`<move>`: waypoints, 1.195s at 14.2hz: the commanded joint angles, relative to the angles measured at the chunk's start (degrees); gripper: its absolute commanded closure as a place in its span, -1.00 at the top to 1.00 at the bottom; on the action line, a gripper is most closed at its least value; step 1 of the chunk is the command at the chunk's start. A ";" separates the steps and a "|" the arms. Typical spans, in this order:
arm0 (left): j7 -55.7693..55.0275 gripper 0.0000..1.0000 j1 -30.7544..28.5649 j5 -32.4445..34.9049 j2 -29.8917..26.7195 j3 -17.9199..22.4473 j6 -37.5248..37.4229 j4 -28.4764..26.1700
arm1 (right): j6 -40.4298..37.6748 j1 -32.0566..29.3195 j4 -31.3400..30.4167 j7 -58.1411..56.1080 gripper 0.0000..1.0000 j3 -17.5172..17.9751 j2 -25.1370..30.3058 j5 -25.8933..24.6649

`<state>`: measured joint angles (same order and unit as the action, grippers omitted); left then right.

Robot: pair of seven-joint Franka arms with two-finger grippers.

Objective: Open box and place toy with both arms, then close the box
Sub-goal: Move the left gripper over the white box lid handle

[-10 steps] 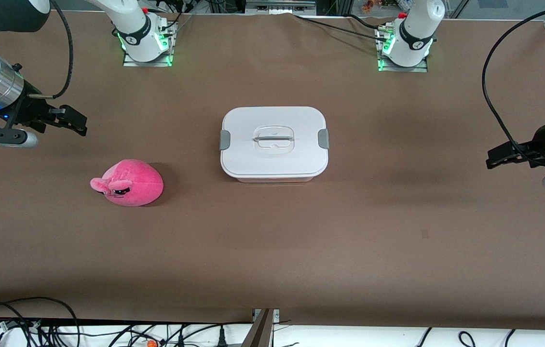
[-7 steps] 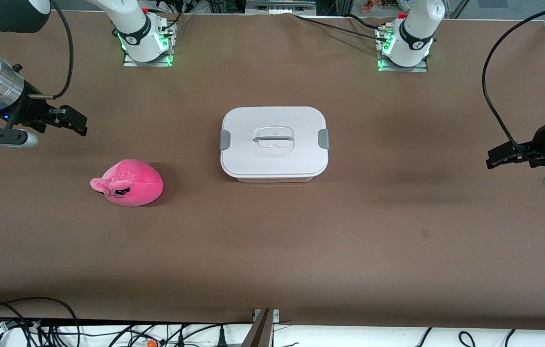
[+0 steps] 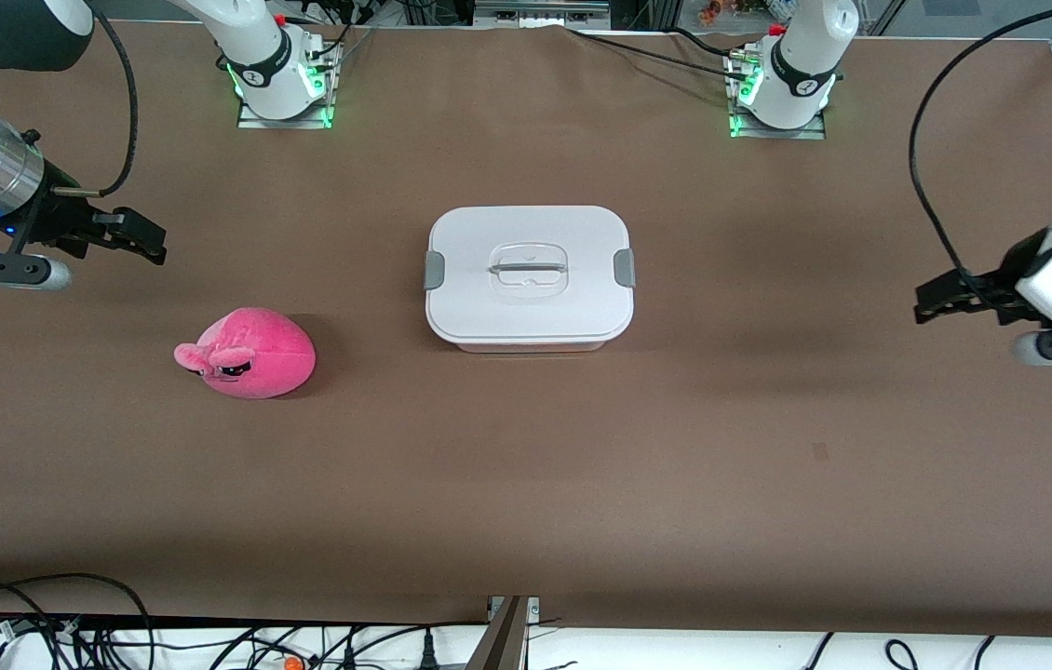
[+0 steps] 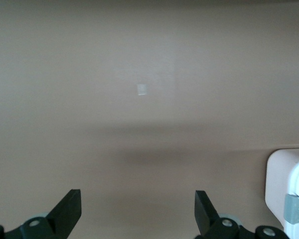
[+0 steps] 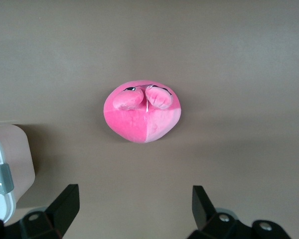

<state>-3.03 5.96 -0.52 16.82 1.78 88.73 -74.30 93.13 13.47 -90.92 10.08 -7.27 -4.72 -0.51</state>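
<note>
The box (image 3: 529, 277) stands in the middle of the table, its white lid on and a grey clip (image 3: 434, 270) at each end. The pink plush toy (image 3: 251, 354) lies on the table toward the right arm's end, nearer to the front camera than the box. My right gripper (image 3: 140, 237) hangs open and empty over bare table at its own end. In the right wrist view the toy (image 5: 142, 112) lies ahead of the right gripper (image 5: 136, 194), apart from it. My left gripper (image 3: 936, 302) hangs open over bare table at the left arm's end. A box corner (image 4: 281, 179) shows beside the left gripper (image 4: 138, 199).
Both arm bases (image 3: 282, 88) (image 3: 782, 98) stand at the table's back edge with green lights on. Loose cables (image 3: 42, 623) lie below the table's front edge. A small dark mark (image 3: 819, 451) is on the brown mat.
The left gripper has shifted a little toward the box. The right gripper has hardly moved. Box and toy have not moved.
</note>
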 commanded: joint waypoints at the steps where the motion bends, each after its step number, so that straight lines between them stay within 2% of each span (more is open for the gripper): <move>1: -0.48 1.00 5.79 -0.44 0.94 0.06 -0.92 1.62 | -0.58 -6.87 -0.05 -0.67 0.99 6.65 0.50 -0.10; 5: -0.05 1.00 14.14 -0.62 1.55 -0.02 -0.92 0.74 | -0.58 -6.88 -0.05 -0.67 0.99 6.66 0.50 -0.10; 9: 0.66 1.00 28.28 -0.27 5.06 0.06 -0.49 1.09 | -1.28 -6.79 -0.14 -0.50 0.99 6.75 0.59 -0.10; 11: 0.92 1.00 31.73 -0.79 8.47 -0.02 0.39 1.70 | -1.19 -6.79 -0.05 -0.50 0.99 6.75 0.59 -0.10; 15: 10.92 1.00 37.97 -0.71 14.11 -0.02 4.86 1.62 | -1.28 -6.79 -0.05 -0.50 0.99 6.83 0.59 -0.10; 17: 15.58 1.00 39.99 -0.44 15.26 -0.02 9.95 0.83 | -1.28 -6.70 -0.05 -0.50 0.99 6.83 0.59 -0.10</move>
<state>6.80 43.93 -0.67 30.85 0.66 96.18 -74.51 92.65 7.67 -90.91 10.07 -1.39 -4.71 -0.51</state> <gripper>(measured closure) 0.000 0.000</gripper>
